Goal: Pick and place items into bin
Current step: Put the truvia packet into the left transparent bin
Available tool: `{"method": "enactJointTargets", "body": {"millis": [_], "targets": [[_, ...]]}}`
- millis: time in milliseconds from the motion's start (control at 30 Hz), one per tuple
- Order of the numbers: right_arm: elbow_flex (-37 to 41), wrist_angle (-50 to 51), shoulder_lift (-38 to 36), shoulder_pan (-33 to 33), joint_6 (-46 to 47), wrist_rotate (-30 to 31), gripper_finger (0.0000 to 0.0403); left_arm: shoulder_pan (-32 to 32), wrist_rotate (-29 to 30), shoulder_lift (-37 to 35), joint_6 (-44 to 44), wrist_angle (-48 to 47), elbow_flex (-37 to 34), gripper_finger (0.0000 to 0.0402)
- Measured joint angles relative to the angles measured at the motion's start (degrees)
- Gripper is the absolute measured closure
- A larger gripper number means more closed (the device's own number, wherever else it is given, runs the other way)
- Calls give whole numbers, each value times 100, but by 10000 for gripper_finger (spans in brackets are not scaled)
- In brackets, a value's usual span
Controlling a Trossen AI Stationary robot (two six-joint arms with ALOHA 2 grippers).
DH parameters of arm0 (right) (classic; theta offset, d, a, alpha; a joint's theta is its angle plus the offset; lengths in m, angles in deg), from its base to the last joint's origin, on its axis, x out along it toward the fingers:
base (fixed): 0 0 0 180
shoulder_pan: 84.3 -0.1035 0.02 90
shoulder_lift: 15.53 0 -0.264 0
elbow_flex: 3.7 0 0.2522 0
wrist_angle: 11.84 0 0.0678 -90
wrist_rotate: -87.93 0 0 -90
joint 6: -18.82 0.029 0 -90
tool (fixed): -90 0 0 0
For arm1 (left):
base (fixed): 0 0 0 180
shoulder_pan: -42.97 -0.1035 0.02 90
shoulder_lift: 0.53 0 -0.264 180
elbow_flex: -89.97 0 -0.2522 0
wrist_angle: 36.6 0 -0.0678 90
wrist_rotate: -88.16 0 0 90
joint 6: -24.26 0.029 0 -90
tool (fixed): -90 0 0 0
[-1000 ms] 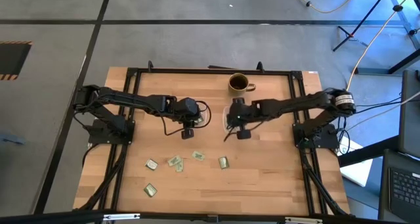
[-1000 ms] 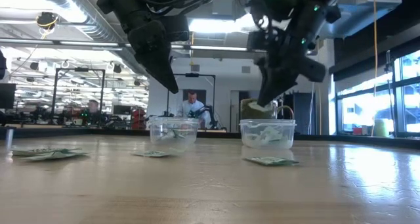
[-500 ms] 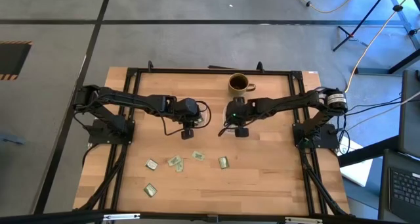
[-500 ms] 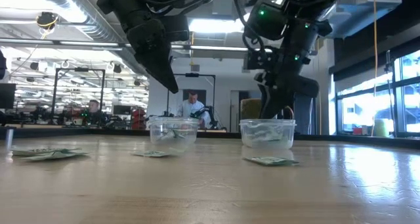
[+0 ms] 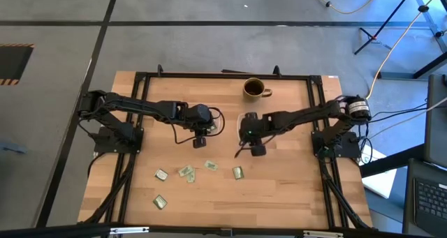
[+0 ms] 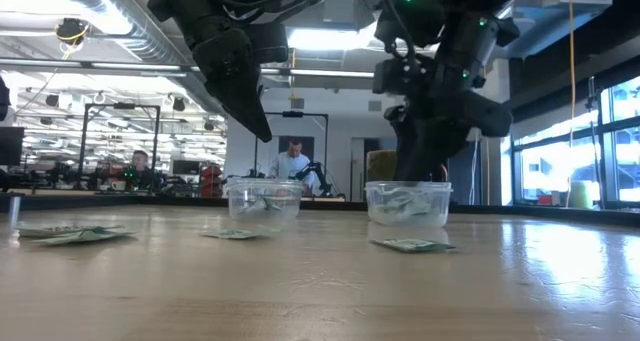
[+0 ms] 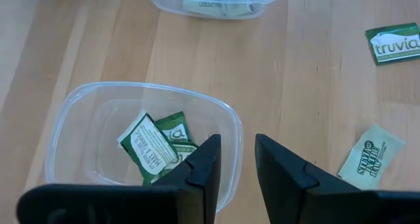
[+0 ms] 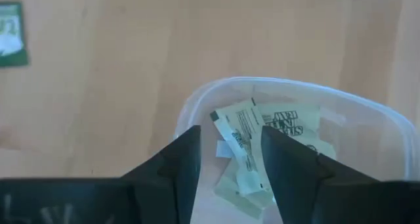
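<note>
The right claw is hanging open and empty over a clear tub holding packets, hidden from overhead. The left claw is hovering over its tub, fingers apart, probably empty. Loose packets are lying nearby.

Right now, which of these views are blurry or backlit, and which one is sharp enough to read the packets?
Low view: both arms are dark silhouettes against bright ceiling lights and windows. Right wrist view: soft and washed out, the packets in the right bin barely legible. Left wrist view: sharp, print readable on the loose packets and those in the left bin.
</note>
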Motion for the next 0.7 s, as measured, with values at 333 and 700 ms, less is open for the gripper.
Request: {"method": "enactJointTargets", "body": {"millis": [333, 700], "targets": [[-2, -143, -3, -574, 97, 900, 240, 0, 24, 0, 0, 1, 0, 313], [-55, 55, -583, -831, -173, 1465, 240, 0, 24, 0, 0, 1, -2, 313]]}}
